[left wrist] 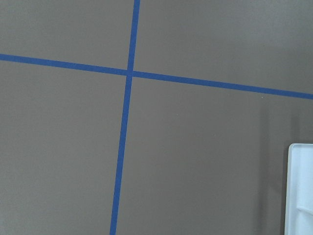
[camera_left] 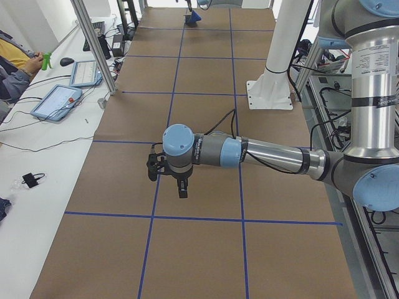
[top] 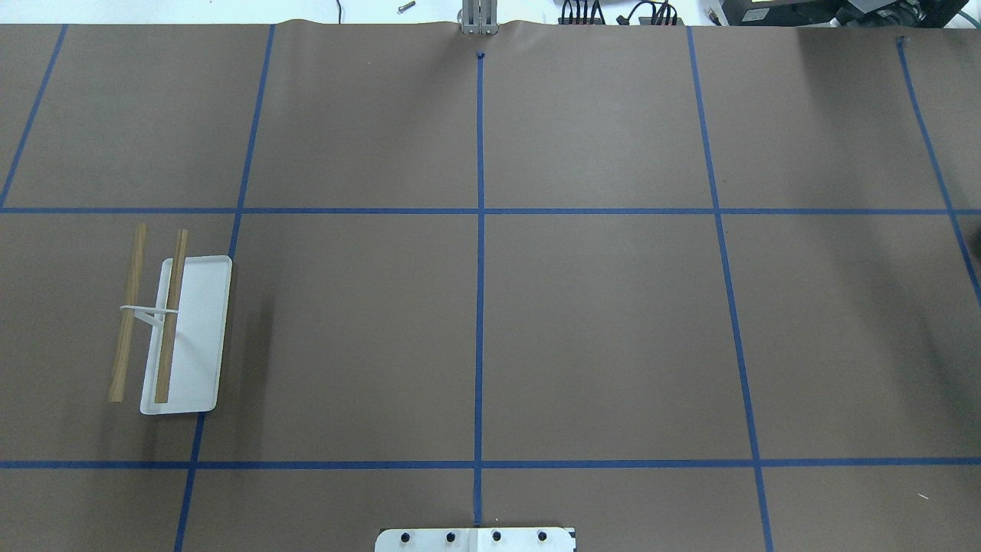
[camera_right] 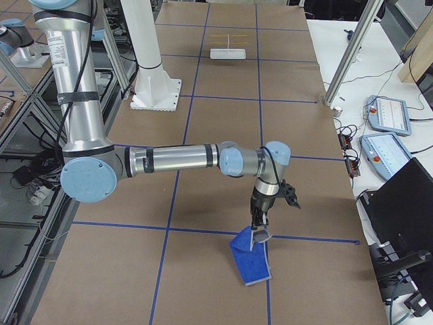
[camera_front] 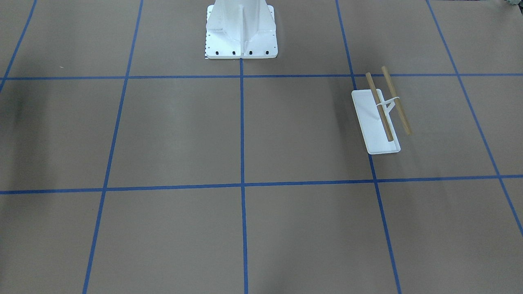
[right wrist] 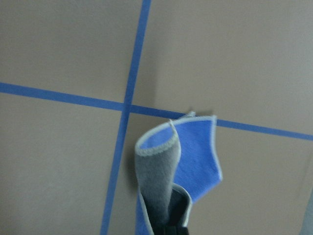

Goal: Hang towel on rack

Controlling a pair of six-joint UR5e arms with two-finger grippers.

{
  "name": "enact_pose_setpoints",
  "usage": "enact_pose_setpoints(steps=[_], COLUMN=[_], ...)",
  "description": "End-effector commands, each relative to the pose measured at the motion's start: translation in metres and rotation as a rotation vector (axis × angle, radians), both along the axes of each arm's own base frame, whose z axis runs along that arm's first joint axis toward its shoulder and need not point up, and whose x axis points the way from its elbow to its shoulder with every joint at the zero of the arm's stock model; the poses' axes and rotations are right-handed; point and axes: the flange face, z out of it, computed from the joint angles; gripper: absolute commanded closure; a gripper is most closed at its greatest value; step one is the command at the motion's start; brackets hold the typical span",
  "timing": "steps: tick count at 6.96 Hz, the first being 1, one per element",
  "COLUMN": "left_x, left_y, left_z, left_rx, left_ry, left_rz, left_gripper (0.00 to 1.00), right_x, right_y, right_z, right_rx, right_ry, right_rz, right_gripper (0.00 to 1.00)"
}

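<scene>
Front-facing view: the rack [camera_front: 369, 118] stands right of centre, its two wooden dowels [camera_front: 380, 108] bare, so nothing is hung yet; the white pedestal [camera_front: 241, 32] sits at the top middle; neither of my arms shows here.

Overhead view: the rack [top: 195, 330] is at the left edge, on my left arm's side; no towel on this stretch of table [top: 598, 330].

Left-end view: my left gripper [camera_left: 181, 193] hangs low at centre frame, empty as far as I can see; whether its fingers are spread or closed I cannot tell; a small blue shape at the top edge is the towel [camera_left: 194, 17].

Right-end view: my right gripper [camera_right: 258, 227] points down at lower centre with the towel [camera_right: 249, 261] drooping from it; the rack [camera_right: 228, 53] is far off at the top, well apart.

Left wrist view: only tape lines and a corner of the rack's tray [left wrist: 301, 196] at lower right; I judge I wait there to help drape.

Right wrist view: my fingers, at the bottom edge, pinch one folded edge of the towel [right wrist: 198, 156], grey side curling outward, so it dangles free for carrying.
</scene>
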Motion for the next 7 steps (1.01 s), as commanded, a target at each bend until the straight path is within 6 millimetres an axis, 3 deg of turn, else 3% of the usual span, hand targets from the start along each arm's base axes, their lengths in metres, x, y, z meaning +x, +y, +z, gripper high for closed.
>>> enact_pose_setpoints(steps=[1,2,3,5,6,7], left_x=[0.006,0.010,0.027,0.095,0.138,0.165], left_y=[-0.014,-0.027,-0.039,-0.061,-0.080,-0.093], left_z=[-0.022,-0.044,-0.074,-0.135,-0.180,-0.212], left_rx=[0.024,-0.027,-0.080,-0.169,-0.260,-0.296], left_ry=[0.066,0.094,0.167,0.272,0.316,0.339], left_rz=[-0.036,-0.105,-0.141,-0.177,-0.200,-0.198], left_gripper=[0.02,0.02,0.02,0.02,0.02,0.02], right_x=[-0.030,-0.059,-0.080,-0.138,-0.152,-0.157], right_y=[-0.017,-0.020,-0.013,-0.003,-0.002,0.002], right_z=[-0.195,-0.261,-0.297,-0.371,-0.406,-0.439], right_rx=[-0.079,-0.098,-0.122,-0.205,-0.251,-0.299], right_ry=[0.025,0.021,-0.038,-0.127,-0.180,-0.261], right_rz=[0.095,0.156,0.227,0.441,0.526,0.555], right_gripper=[1.00,1.00,1.00,1.00,1.00,1.00])
